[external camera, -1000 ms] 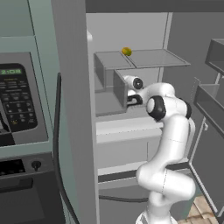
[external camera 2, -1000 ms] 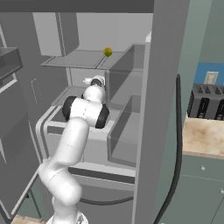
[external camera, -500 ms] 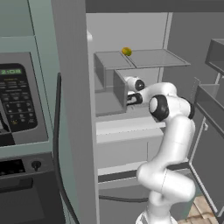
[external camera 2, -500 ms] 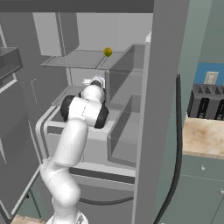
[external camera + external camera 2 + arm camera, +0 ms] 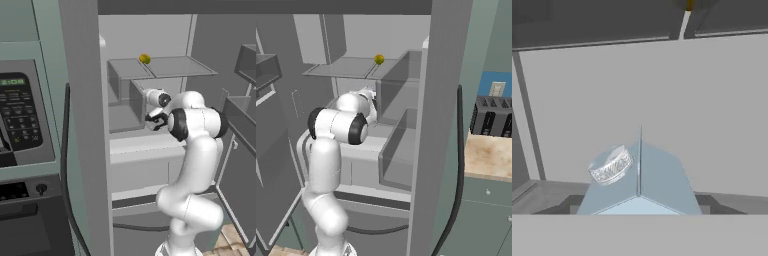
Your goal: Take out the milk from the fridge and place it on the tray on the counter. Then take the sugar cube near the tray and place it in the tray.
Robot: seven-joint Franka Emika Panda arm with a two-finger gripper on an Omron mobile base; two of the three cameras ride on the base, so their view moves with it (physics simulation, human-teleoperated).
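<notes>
Milk (image 5: 639, 182) sits low and central in the hand view, a pale blue-white carton with a gabled top and a round ribbed cap on its left slope, close in front of the camera against the pale back wall of the fridge (image 5: 165, 35). In the left base view the end effector (image 5: 151, 121) is at frame centre, reaching into the compartment beneath the thin shelf (image 5: 175, 66) that carries a small yellow-green fruit (image 5: 144, 58). Whether its jaws are spread or pressing on the carton cannot be told; the fingertips are hidden.

The carton looks light, and its walls probably give a little under a hard squeeze, while the smooth faces could slip. The sloped top and cap offer poor purchase; the flat, parallel side walls below the gable seem the best place to hold it, kept upright on the way out.
</notes>
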